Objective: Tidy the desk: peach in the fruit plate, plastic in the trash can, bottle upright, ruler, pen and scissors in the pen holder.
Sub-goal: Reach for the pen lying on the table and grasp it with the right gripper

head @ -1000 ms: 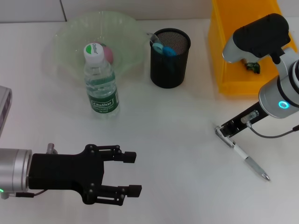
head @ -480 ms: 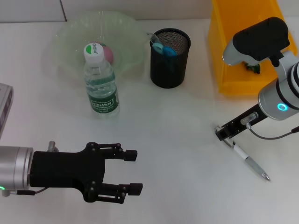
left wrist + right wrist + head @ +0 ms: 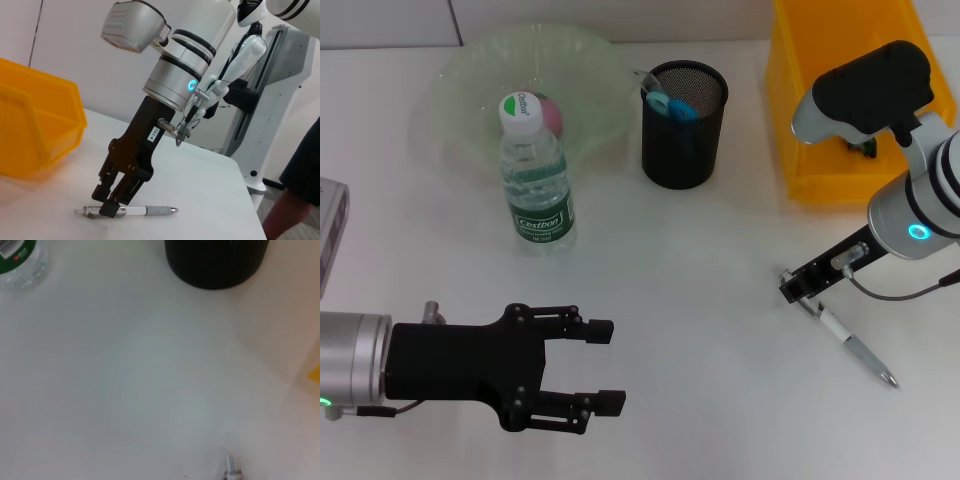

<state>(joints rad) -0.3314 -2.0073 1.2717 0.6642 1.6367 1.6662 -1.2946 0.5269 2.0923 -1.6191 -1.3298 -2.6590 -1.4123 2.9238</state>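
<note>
A: From the head view, where did things stand?

B: The peach (image 3: pixel 551 115) lay in the fruit plate (image 3: pixel 460 70), the bottle (image 3: pixel 535 175) stood upright in front of it, and the pen holder (image 3: pixel 684 124) already held blue-handled items. The pen (image 3: pixel 850 345) lay flat on the desk (image 3: pixel 700 260), so it looked like the job left. The right gripper (image 3: pixel 798 288) was down at the pen's capped end, probably to lift it there. The left gripper (image 3: pixel 595 365) hovered low near the front edge, fingers spread and holding nothing, apparently parked.

A: And the left wrist view?

B: It faced the right gripper (image 3: pixel 111 200) side-on. Its fingers sat part open at the pen (image 3: pixel 130 211) near one end, not pinching it, while the pen rested on the desk beside the yellow trash can (image 3: pixel 40 130).

A: The right wrist view?

B: Only the pen's tip (image 3: pixel 231 469), the pen holder's base (image 3: pixel 215 262) and the bottle's foot (image 3: pixel 20 262); no fingers showed
</note>
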